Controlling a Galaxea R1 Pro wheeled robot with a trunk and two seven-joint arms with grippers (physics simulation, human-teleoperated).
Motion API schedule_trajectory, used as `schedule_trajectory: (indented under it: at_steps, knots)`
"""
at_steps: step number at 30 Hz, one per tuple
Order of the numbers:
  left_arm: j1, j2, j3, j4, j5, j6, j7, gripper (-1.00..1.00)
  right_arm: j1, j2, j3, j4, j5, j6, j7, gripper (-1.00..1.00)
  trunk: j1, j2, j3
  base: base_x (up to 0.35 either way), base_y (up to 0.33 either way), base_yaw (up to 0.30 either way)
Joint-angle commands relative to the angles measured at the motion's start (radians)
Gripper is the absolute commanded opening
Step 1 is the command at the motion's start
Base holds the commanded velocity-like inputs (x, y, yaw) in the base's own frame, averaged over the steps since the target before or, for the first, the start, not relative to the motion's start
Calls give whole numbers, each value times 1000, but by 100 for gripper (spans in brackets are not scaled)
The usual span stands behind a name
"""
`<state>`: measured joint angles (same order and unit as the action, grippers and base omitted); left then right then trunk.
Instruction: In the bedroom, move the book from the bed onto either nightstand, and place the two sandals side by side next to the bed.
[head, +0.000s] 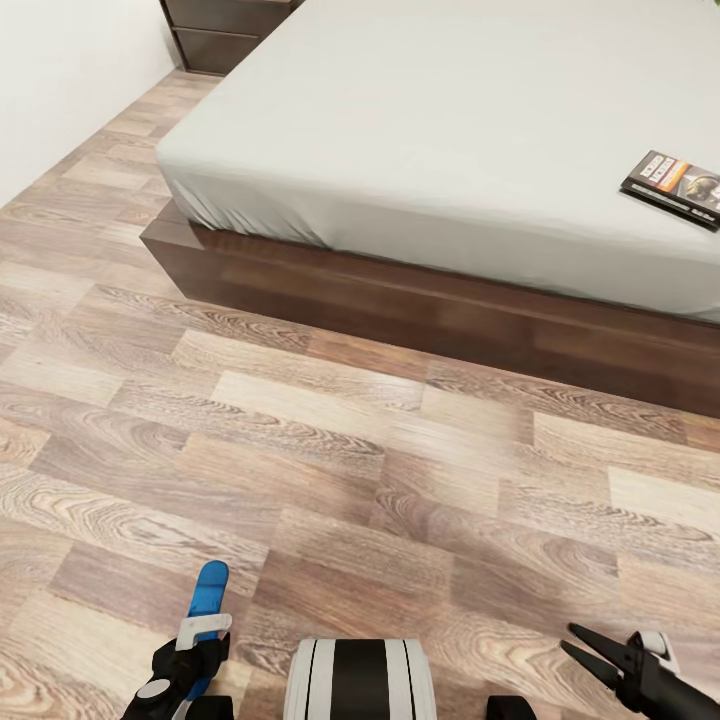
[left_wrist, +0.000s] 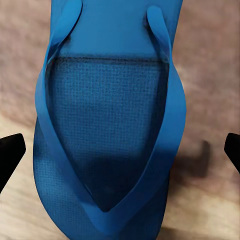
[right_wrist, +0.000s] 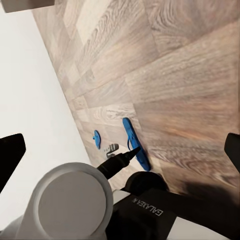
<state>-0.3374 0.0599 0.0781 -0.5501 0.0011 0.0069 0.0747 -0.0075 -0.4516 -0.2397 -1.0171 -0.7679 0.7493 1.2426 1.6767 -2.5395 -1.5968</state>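
Risking a nudged sandal: the left tool is open over a blue sandal, not holding it, and from the head view most of the sole sticks out past the fingers toward the bed. A quick swing could, I judge, knock it askew.
Grip certainty: in the left wrist view the sandal lies between the two widely spread dark fingertips, strap side facing the camera. I read the tool as open over it, with floor showing on both sides.
Placement risk: the sandal must end up on the floor beside the bed's long wooden side and next to its mate. Set down crooked or far from the frame, the pair would not sit side by side.
Second sandal: the right wrist view shows a small blue shape on the floor near the white wall, likely the other sandal, too small to be sure.
Left arm pose: low and tucked beside the trunk, tool pointing forward.
Right arm pose: also low, its right tool released with dark fingers spread, grasping nothing.
Book: the book lies flat on the mattress near the bed's right edge, untouched.
Nightstand: the nightstand sits at the far left corner of the bed.
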Motion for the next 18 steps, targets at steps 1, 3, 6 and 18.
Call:
schedule_trajectory:
  at_steps: [1, 3, 6, 18]
  knots:
    - [0, 0, 0, -1, 0, 1, 2, 100, 0, -3, 0, 0, -5, 7, 2, 100, 0, 0, 0, 0, 0, 0]
    - [0, 0, 0, -1, 0, 1, 2, 100, 0, -10, 0, 1, -6, 7, 8, 100, 0, 0, 0, 0, 0, 0]
    - [0, 0, 0, -1, 0, 1, 2, 100, 0, -11, 0, 2, -6, 7, 9, 100, 0, 0, 0, 0, 0, 0]
    - [0, 0, 0, -1, 0, 1, 2, 100, 0, -12, 0, 2, -5, 7, 8, 100, 2, -1, -20, 0, 0, 0]
